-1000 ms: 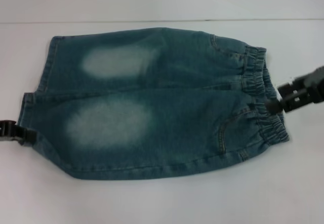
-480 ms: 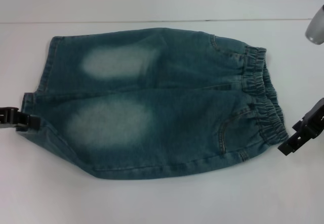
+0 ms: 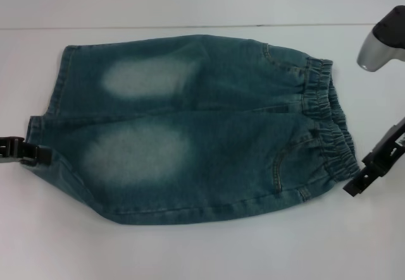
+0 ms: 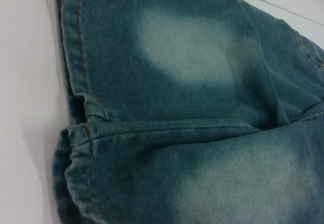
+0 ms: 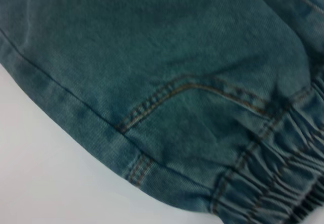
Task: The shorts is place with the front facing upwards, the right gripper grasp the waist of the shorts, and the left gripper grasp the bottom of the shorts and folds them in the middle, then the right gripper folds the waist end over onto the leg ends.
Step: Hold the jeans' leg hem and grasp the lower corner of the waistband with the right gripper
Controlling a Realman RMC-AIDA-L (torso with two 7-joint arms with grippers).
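The blue-green denim shorts [image 3: 202,128] lie flat on the white table, pale thigh patches up. The puckered waist [image 3: 329,125] is at the right and the leg hems [image 3: 60,97] are at the left. My left gripper [image 3: 28,152] is at the far left, its tip gripping the near leg's hem [image 3: 47,160]. That hem and the crotch seam [image 4: 91,115] fill the left wrist view. My right gripper [image 3: 355,184] hangs just beside the waist's near corner [image 3: 351,166]. The right wrist view looks down on the elastic band [image 5: 273,183] and a stitched pocket [image 5: 192,90].
A silver-grey part of my right arm [image 3: 380,46] shows at the upper right. The white table [image 3: 202,248] runs on in front of the shorts, and its far edge [image 3: 190,26] lies behind them.
My right gripper moved from the middle of the waist toward its near corner. My left gripper shifted slightly, and the near leg's hem corner drew inward with it.
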